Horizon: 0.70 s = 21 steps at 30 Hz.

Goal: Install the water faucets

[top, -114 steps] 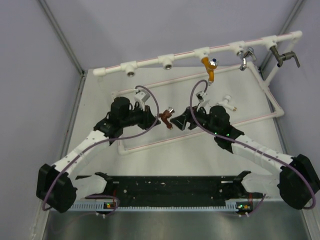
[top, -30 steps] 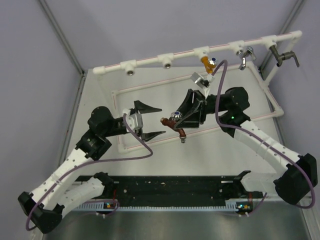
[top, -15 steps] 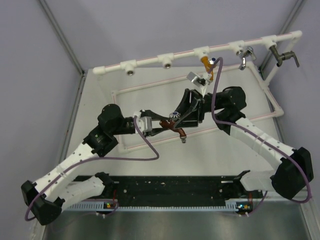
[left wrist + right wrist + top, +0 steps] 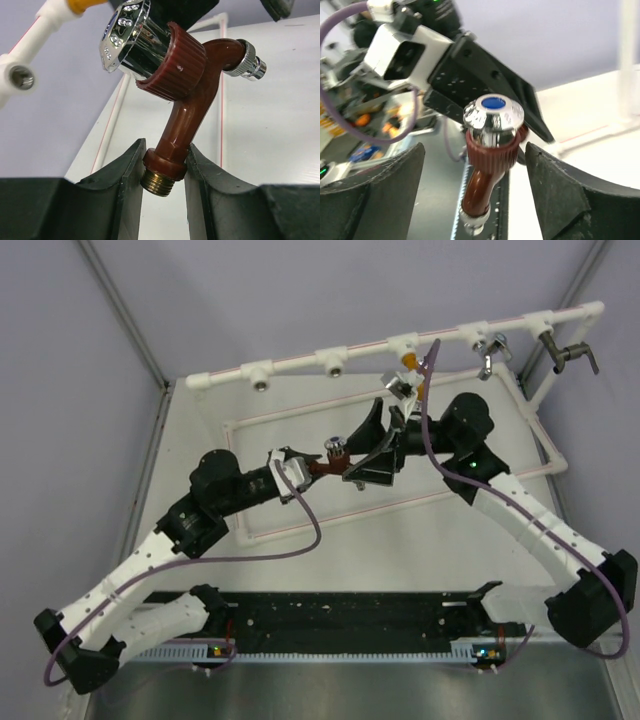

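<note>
Two roles have been swapped within a second: the faucet (image 4: pixel 326 462), then pinched by the right end effector (image 4: pixel 352 458), is now clamped at its threaded end by the left end effector (image 4: pixel 308 472). The right one is spread. The faucet is held above the mid-tabletop (image 4: pixel 400 540), its stem lying left to right with the threads leftward. Brass threads between the jaws are shown only by the left wrist view. Gaps on both sides of the knob are shown by the right wrist view.

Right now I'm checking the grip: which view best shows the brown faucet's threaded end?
Left wrist: the faucet fills the frame, its threaded end pinched between the left gripper's fingers. Right wrist shows only its knob and spout between the open right gripper, with the threads hidden. In the top view it is tiny between the grippers.
</note>
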Tool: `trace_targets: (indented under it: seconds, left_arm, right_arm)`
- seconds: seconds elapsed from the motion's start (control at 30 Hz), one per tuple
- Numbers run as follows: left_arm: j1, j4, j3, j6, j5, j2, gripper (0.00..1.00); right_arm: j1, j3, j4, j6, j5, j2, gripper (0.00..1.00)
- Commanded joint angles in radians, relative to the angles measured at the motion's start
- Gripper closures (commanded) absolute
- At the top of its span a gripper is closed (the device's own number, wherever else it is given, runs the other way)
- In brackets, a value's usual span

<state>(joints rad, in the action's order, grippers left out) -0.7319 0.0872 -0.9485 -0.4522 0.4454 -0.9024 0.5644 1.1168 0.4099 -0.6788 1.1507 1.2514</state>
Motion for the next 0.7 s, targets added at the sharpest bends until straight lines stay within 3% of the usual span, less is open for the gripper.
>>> trace_targets:
  seconds: [0.0, 0.17, 0.27, 0.67]
  left_arm:
    - [-0.038, 0.054, -0.056, -0.043, -0.250, 0.049, 1.00]
    - [-0.109, 0.085, -0.081, -0.052, -0.395, 0.042, 1.00]
    - [-0.135, 0.097, -0.102, -0.049, -0.435, 0.037, 1.00]
    - [-0.182, 0.103, -0.139, -0.034, -0.502, 0.004, 1.00]
  right_arm:
    - [-0.008, 0.068, -0.344, 0.303, -0.288, -0.133, 0.18]
    - [0.044, 0.008, -0.381, 0.390, -0.610, -0.193, 0.16]
    - [0.100, -0.014, -0.395, 0.458, -0.722, -0.211, 0.16]
    - [0.144, -0.063, -0.307, 0.447, -0.691, -0.195, 0.31]
